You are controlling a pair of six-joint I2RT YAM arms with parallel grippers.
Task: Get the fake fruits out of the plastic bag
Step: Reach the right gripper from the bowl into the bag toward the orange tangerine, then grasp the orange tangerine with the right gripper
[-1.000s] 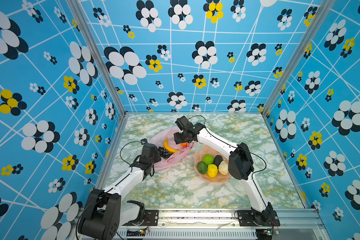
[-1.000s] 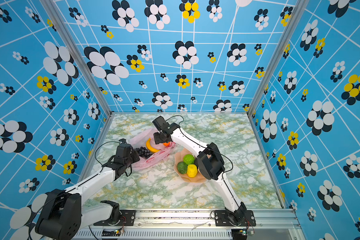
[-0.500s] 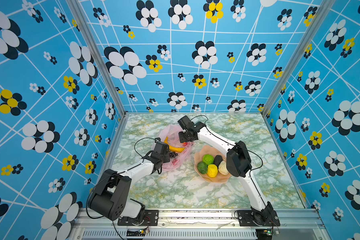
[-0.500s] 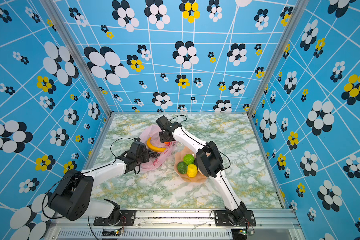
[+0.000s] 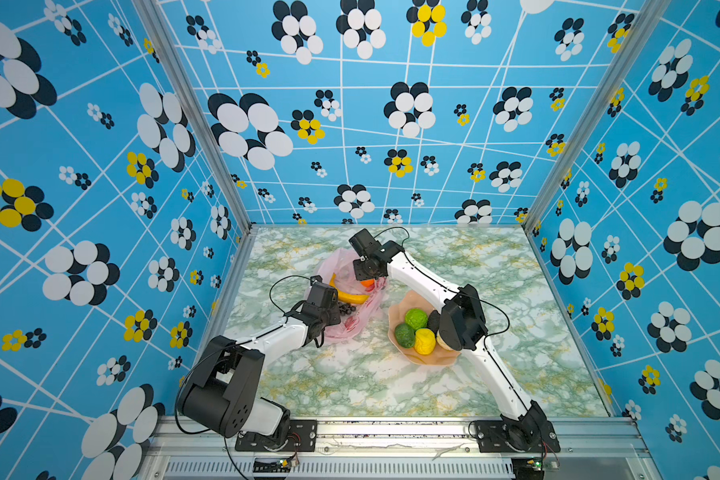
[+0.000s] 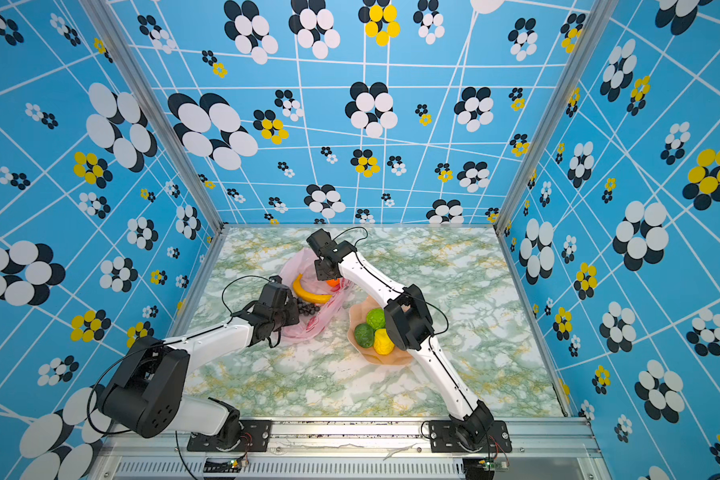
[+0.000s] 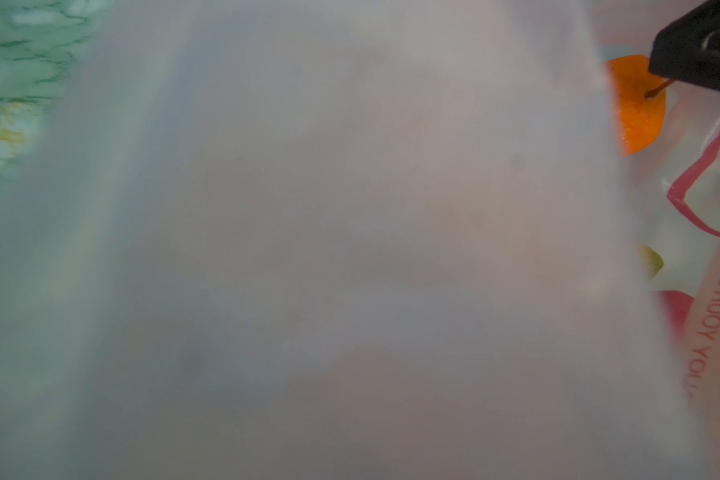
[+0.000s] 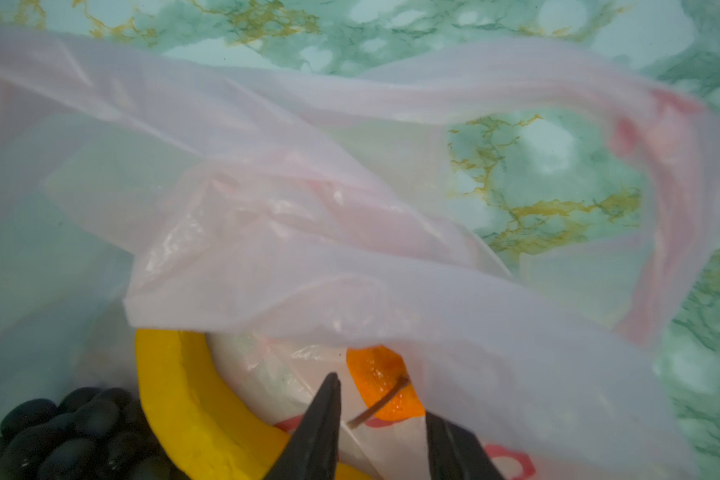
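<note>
On the worktop [image 5: 391, 386] the plastic bag [image 5: 341, 264] lies left of centre, mouth open. My left hand [image 5: 327, 318] is closed, apparently pinching its film. My right hand [image 8: 381, 395] is farther back, jaws apart. The small orange fruit [image 8: 385, 372] sits just ahead, its stem [image 8: 377, 403] running back between my fingertips.

Both top views bright, evenly lit, sharp; shadows faint and soft. Wide-angle bending of straight lines toward frame edges. Left wrist view nearly all fogged by out-of-focus plastic bag [image 7: 350, 249] close to lens. Right wrist view soft, bag folds blurred, small glints on crinkles.
</note>
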